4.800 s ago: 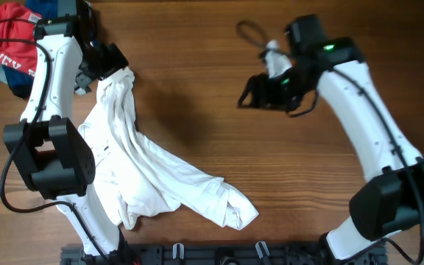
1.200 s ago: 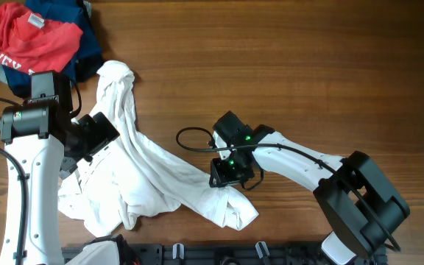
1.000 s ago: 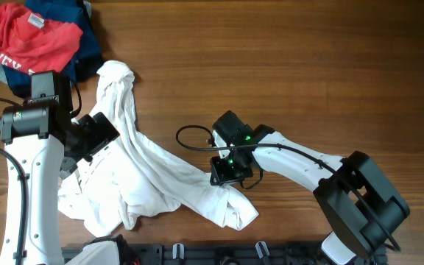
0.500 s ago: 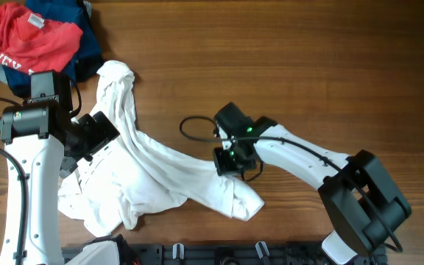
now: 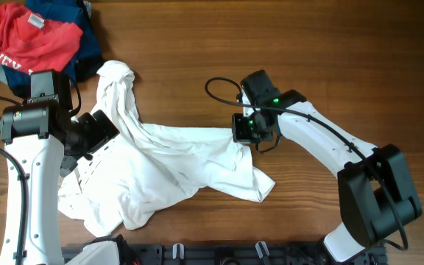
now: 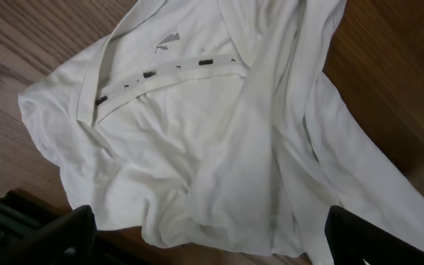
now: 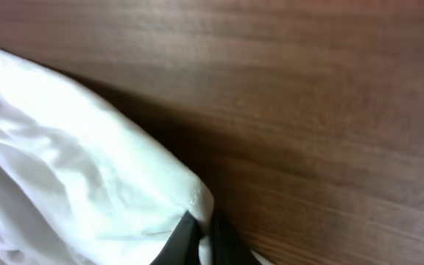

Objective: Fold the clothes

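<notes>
Two tools | right tool [image 5: 241,131] pinches white shirt [image 5: 175,158] edge | left tool [image 5: 94,136] wide above it

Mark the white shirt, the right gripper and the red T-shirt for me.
white shirt [image 5: 175,158]: overhead view, on the wrinkled middle of the fabric.
right gripper [image 7: 200,237]: right wrist view, between the fingertips pinched on the shirt's edge.
red T-shirt [image 5: 32,40]: overhead view, on the bunched red fabric.

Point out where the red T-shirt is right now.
In the overhead view the red T-shirt lies in the top-left corner, on navy garments, just above the white shirt.
</notes>
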You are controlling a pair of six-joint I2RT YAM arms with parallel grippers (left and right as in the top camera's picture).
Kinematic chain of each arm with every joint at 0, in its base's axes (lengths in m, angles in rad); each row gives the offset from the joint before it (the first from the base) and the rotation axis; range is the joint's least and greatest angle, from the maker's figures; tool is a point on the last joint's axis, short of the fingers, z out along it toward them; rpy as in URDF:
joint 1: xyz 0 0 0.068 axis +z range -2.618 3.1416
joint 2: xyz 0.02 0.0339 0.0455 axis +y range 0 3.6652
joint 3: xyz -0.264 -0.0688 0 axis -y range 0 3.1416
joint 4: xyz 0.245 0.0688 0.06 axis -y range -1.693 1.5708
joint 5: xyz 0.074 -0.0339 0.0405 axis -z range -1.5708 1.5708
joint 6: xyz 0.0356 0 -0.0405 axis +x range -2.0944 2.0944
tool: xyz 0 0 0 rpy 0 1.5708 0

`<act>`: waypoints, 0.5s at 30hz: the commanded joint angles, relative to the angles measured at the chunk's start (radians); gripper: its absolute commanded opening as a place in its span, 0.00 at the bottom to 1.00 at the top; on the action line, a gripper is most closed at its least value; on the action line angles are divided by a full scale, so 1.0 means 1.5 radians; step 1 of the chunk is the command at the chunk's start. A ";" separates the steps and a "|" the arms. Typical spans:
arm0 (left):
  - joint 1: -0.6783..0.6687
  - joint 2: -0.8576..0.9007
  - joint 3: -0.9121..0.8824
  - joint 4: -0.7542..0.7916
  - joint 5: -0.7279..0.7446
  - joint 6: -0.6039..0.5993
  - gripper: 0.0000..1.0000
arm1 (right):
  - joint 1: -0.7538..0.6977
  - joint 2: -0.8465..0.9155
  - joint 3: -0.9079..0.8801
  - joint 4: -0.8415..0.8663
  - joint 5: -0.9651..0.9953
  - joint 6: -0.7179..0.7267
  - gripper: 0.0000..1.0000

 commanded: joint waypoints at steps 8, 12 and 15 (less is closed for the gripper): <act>0.001 -0.006 -0.004 0.010 0.006 -0.002 1.00 | -0.065 0.003 0.053 0.029 0.139 0.014 0.07; 0.001 -0.006 -0.013 0.023 0.006 -0.002 1.00 | -0.137 0.003 0.053 0.072 0.129 0.012 0.04; 0.001 -0.006 -0.046 0.049 0.006 -0.002 1.00 | -0.166 0.003 0.053 0.067 0.002 -0.038 0.13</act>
